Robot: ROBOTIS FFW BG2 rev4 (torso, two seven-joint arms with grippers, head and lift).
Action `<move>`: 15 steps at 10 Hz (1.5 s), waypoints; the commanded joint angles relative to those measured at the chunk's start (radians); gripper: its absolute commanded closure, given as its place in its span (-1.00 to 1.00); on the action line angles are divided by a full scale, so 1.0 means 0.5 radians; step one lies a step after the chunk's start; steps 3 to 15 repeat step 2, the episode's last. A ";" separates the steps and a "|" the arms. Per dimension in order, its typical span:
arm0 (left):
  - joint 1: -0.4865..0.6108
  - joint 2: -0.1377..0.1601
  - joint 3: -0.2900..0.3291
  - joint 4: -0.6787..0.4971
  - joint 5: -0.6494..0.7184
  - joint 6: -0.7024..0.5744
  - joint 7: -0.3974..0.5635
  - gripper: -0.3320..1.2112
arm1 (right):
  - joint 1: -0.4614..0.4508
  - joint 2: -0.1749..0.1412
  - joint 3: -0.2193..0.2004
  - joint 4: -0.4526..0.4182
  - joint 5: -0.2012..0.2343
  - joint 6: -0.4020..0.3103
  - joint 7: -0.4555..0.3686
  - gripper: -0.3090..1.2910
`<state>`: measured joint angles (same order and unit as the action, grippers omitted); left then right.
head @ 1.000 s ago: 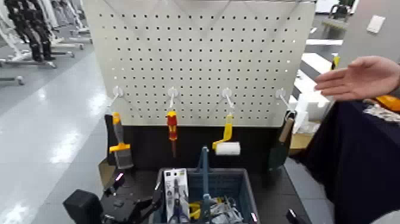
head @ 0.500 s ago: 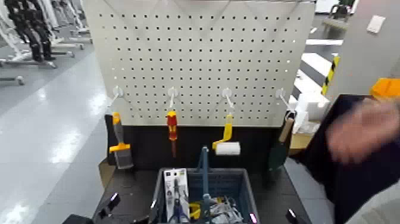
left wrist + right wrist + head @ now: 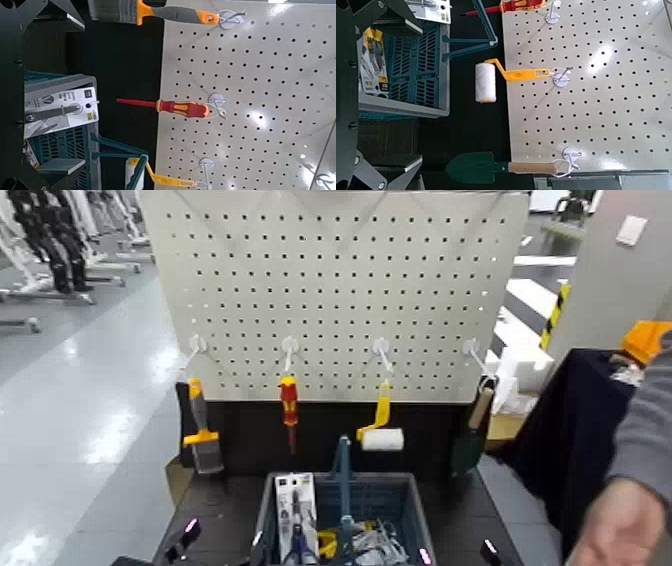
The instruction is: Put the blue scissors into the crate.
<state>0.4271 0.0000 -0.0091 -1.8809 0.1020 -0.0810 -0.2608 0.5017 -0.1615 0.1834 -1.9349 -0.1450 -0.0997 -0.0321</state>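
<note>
Our jaws stand apart and empty on both arms, the blue scissors [image 3: 297, 512] already stand inside the crate [image 3: 400, 490], and we judge a passing person's hand [image 3: 620, 535] could bump a retreating arm.

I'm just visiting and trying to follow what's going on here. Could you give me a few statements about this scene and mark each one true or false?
1. The blue scissors on their white card stand inside the crate. True.
2. The red-and-yellow screwdriver lies in the crate. False: it hangs from a hook on the pegboard.
3. A paint roller hangs on the pegboard. True.
4. The crate is empty apart from the scissors. False: other packaged items lie beside its handle.
</note>
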 commanded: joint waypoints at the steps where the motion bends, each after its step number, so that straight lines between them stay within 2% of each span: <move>1: 0.005 -0.003 0.003 0.000 -0.020 -0.007 -0.006 -0.43 | 0.006 0.010 -0.008 -0.051 0.063 0.089 -0.006 -0.40; 15: 0.008 -0.003 0.000 0.000 -0.023 -0.013 -0.006 -0.43 | 0.024 0.010 -0.014 -0.072 0.081 0.107 -0.031 -0.40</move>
